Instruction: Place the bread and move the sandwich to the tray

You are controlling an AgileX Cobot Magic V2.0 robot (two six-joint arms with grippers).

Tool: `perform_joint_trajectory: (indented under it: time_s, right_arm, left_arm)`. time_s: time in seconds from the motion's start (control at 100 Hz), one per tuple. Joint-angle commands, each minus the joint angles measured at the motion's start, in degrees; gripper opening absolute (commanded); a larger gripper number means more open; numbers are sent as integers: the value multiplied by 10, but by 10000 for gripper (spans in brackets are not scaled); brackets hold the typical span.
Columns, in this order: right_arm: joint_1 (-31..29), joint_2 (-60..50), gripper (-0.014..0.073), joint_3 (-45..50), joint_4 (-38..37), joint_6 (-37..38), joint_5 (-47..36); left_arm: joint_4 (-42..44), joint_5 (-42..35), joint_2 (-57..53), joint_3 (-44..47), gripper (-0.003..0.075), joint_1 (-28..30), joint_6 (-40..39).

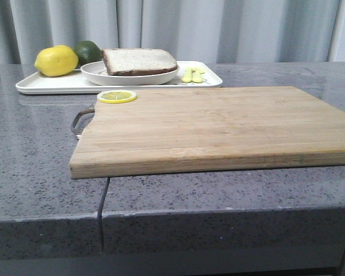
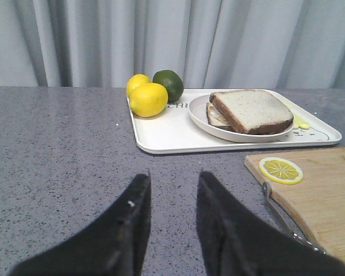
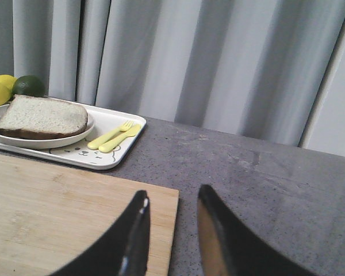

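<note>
I see the tray (image 1: 46, 85) at the bench's (image 1: 40, 155) far left. On it, left to right: lemons (image 1: 56, 60), lime (image 1: 87, 52), plate (image 1: 98, 73) carrying the sandwich (image 1: 139, 61), top bread slice on, then a yellow fork and spoon (image 1: 193, 75) at the tray's right end. Lemon slice (image 1: 117, 96) sits on the board's (image 1: 218, 126) far-left corner; board fills the bench middle to its right edge, metal handle (image 1: 79, 121) on its left end. My left fingers (image 2: 123, 230) are apart, holding nothing, over bare bench near the tray. My right fingers (image 3: 132, 241) are apart too, empty, over the board's right edge.
</note>
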Motion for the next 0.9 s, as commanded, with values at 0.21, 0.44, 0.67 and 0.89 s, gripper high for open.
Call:
perform_joint_trajectory:
  time_s: [0.21, 0.44, 0.67, 0.89]
  right_arm:
    - [-4, 0, -70, -15, 1, -4, -48]
    - [-4, 0, -70, -15, 1, -4, -41]
    - [-4, 0, -70, -15, 1, -4, -40]
    - [-4, 0, -70, -15, 1, -4, -40]
  left_arm:
    - [-10, -47, 5, -16, -20, -3, 0]
    - [-10, -47, 5, -16, -20, -3, 0]
    - [-10, -47, 5, -16, -20, -3, 0]
    - [5, -60, 2, 3, -20, -23, 0]
